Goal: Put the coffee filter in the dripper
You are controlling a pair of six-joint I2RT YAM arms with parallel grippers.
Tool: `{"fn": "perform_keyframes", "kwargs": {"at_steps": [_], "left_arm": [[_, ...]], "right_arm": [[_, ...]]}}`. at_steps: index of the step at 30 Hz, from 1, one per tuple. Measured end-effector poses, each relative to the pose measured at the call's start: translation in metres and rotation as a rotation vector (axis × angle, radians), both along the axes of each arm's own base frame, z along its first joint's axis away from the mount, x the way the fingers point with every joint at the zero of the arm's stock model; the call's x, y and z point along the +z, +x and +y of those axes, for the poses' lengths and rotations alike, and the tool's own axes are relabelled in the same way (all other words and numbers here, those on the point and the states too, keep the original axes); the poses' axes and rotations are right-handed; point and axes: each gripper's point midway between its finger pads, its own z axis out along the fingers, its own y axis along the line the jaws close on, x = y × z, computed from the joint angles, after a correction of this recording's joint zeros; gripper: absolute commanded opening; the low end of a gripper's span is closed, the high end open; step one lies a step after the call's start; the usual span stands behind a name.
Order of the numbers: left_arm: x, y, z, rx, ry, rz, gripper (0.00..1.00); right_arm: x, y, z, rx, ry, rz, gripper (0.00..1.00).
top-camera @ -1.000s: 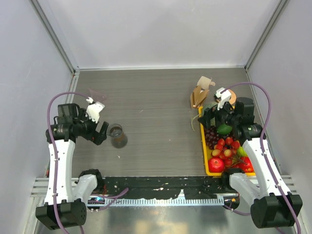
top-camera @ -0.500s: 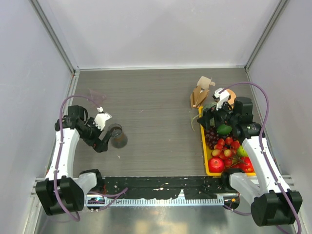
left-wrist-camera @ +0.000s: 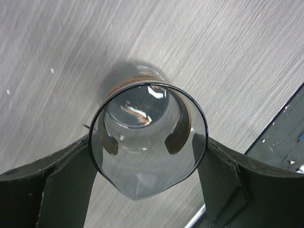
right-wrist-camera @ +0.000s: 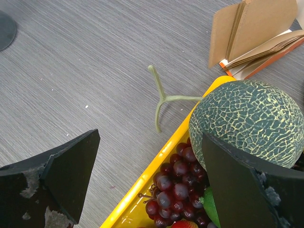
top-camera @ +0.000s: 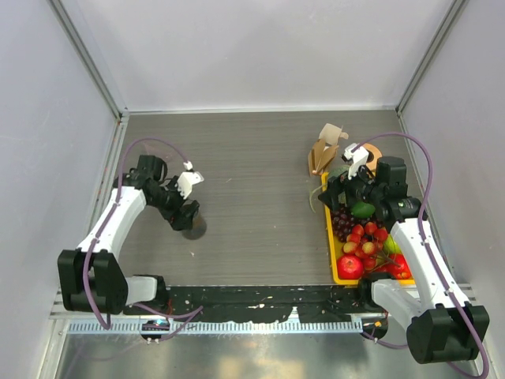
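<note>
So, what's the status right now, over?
Left pincer astride the dripper, grip unclear. Right pincer open, empty, over fruit tray. Dripper empty, no filter inside. Nothing blocking.

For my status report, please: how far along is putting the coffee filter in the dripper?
Done: nothing yet; the dripper is empty. In hand: the left tool brackets the dripper's rim, though a firm grip cannot be confirmed. The right tool is open over the fruit tray, holding nothing. Remaining: the whole placing; the paper filters lie beside the tray.
</note>
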Motion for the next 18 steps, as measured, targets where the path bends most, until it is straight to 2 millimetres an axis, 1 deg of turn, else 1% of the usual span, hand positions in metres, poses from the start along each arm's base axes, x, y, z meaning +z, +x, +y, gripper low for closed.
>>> {"fn": "perform_keyframes", "kwargs": {"at_steps": [4,7,11,16,18], "left_arm": [[0.005,0.016,-0.022,-0.070,-0.037,-0.018,0.74],[0.006,0.021,-0.042,-0.136,-0.058,-0.018,0.71],[0.005,0.027,-0.068,-0.204,-0.088,0.003,0.70],[0.006,0.043,-0.101,-0.270,-0.113,-0.001,0.71],[0.006,0.046,-0.114,-0.301,-0.118,-0.005,0.72]], "right_arm": [[0.000,0.000,0.001,0.005,0.001,-0.001,0.95],[0.000,-0.001,0.001,0.008,-0.001,-0.002,0.95],[-0.003,0.000,0.001,0.013,-0.003,0.006,0.96],[-0.005,0.000,0.001,0.016,-0.006,0.014,0.96],[-0.005,0.000,0.001,0.019,-0.006,0.013,0.96]]}}
